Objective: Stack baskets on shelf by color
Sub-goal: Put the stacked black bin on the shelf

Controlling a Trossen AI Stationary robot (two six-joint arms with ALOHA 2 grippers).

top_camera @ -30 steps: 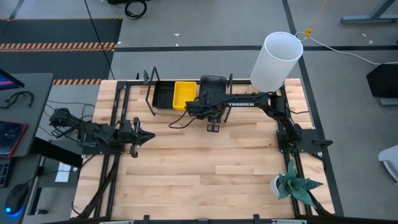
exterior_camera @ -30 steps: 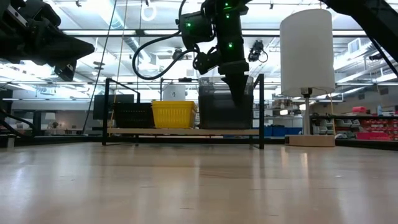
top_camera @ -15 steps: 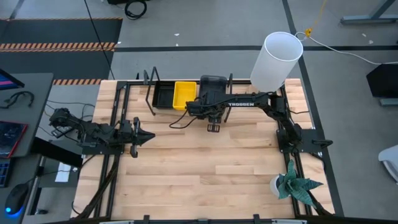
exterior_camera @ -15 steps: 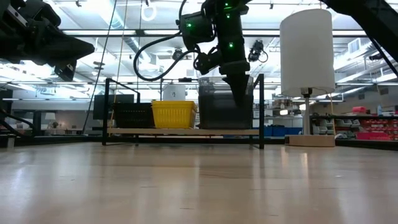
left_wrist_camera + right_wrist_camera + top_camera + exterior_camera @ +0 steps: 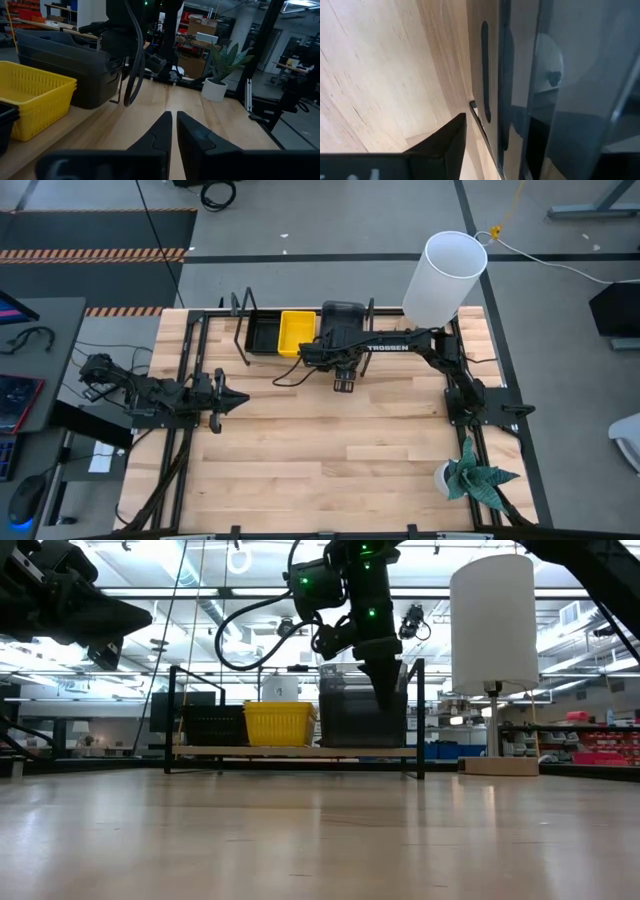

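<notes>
On light-wood shelf (image 5: 295,751) at table's far edge, we are seeing right pincer (image 5: 385,700) spreading off dark grey plastic basket (image 5: 350,712) beside yellow basket (image 5: 279,723); grey likely placed. Left pincer (image 5: 171,131) clenched, idle.

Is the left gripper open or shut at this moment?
Shut. In the left wrist view the left gripper shows its two dark fingers almost touching, with nothing between them, above the bare wooden table.

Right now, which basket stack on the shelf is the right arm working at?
The dark grey stack, at the lamp end of the shelf. The right gripper reaches down at its front wall; the yellow and black stacks sit clear of it.
</notes>
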